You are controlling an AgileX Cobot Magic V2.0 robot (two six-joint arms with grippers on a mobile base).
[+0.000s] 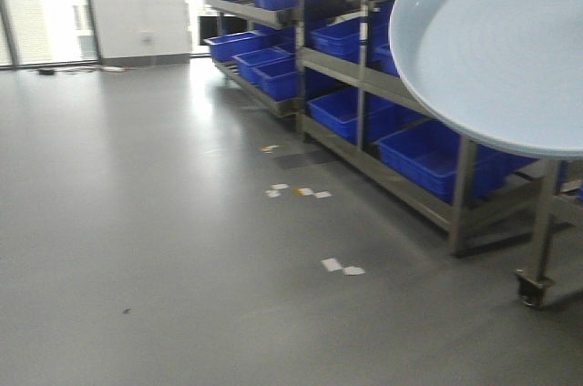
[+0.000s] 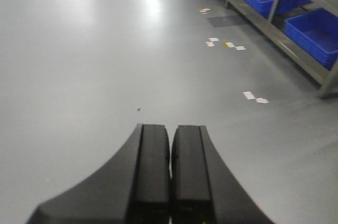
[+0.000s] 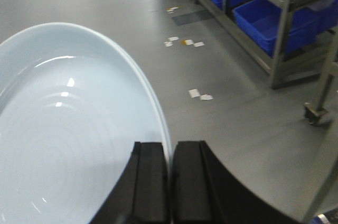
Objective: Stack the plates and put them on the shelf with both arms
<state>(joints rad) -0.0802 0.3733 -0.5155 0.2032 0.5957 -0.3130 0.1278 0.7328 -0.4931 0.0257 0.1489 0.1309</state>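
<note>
A large pale bluish-white plate (image 3: 68,129) fills the left of the right wrist view. My right gripper (image 3: 170,147) is shut on its rim and holds it in the air above the grey floor. The same plate (image 1: 496,40) shows at the top right of the front view, in front of the shelf. I cannot tell whether it is one plate or two stacked. My left gripper (image 2: 170,131) is shut and empty, hanging above the bare floor. The arms themselves do not show in the front view.
A metal shelf rack (image 1: 364,76) with several blue bins (image 1: 428,154) runs along the right. A caster wheel (image 1: 533,288) of another rack stands at the front right. White tape marks (image 1: 342,267) lie on the grey floor. Windows are at the back left.
</note>
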